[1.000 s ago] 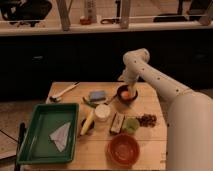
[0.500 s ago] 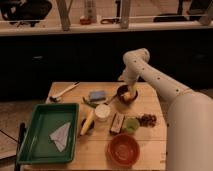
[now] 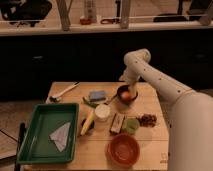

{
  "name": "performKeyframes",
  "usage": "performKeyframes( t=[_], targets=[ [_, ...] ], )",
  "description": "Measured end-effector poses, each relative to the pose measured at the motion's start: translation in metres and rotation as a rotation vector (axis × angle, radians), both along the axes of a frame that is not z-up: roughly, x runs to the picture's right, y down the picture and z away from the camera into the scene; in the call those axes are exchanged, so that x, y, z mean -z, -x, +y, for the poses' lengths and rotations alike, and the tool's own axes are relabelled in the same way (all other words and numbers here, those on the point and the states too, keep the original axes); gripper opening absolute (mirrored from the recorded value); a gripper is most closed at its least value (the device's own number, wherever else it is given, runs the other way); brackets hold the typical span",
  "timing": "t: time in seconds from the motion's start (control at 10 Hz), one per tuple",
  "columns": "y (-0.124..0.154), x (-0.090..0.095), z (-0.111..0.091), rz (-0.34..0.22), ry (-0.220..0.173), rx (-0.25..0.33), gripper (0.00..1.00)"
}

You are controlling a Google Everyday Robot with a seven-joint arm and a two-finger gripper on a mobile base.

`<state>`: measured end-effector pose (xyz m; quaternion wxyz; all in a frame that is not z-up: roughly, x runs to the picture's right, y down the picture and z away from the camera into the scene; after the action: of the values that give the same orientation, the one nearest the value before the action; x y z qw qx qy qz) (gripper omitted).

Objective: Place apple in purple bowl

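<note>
Over the far right part of the table (image 3: 150, 145), the gripper (image 3: 123, 83) hangs at the far rim of the purple bowl (image 3: 119, 93), just above it. Whether it is clenched or released I cannot tell, since its tip merges with the bowl's dark edge. Directly below it the apple (image 3: 127, 95) shows as a small orange patch inside the purple bowl.

Against the views from the last second, the arm's pose has hardly altered, but the orange patch now reads more plainly within the bowl. I judge that the apple has reached the bowl and the placing is done or nearly so. What may remain is lifting clear without dragging the bowl.

Nearer the middle stand a blue sponge (image 3: 97, 95) and a white cup (image 3: 102, 112), with a banana (image 3: 88, 122) beside the cup. A lime-green round thing (image 3: 131, 125) and an orange-red bowl (image 3: 123, 150) sit toward the near edge. A green tray (image 3: 30, 136) fills the near left corner.

Hidden or unclear: any gap between the gripper and the apple, and whether the apple rests on the bowl's floor. The robot's body cuts off the table's right edge.
</note>
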<state>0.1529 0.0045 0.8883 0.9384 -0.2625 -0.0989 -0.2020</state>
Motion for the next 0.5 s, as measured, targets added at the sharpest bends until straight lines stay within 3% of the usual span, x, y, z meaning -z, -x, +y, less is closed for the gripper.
performKeyframes(
  t=[0.5],
  targets=[
    [-0.0058, 0.0018, -0.0003, 0.014, -0.019, -0.029, 0.8]
  ],
)
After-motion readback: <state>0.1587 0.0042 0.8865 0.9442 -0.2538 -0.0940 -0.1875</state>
